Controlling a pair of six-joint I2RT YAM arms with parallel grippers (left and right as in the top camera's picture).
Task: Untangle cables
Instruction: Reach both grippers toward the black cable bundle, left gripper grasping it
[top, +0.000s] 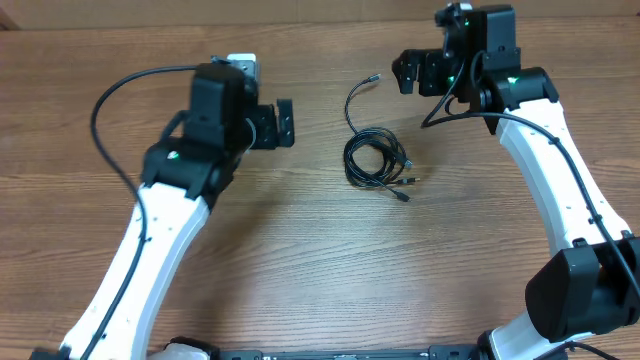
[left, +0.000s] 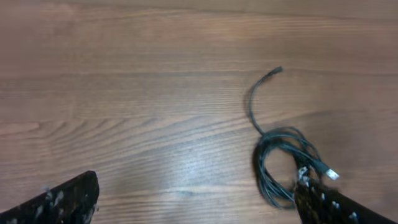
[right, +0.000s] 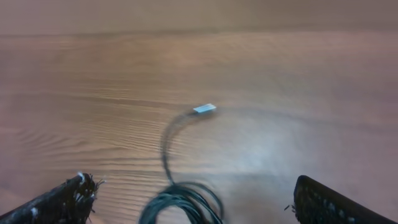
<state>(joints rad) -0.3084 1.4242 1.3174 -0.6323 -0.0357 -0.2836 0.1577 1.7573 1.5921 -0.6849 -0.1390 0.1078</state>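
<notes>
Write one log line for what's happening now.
cables: coiled heap on table, untouched | left fingers: open, empty | right fingers: open, empty

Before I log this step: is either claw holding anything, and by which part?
Nothing is held. The left claw and the right claw are open and empty; the cables lie free on the table.

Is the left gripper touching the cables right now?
Apart. The overhead view shows a clear stretch of bare table between the left gripper and the cables.
</notes>
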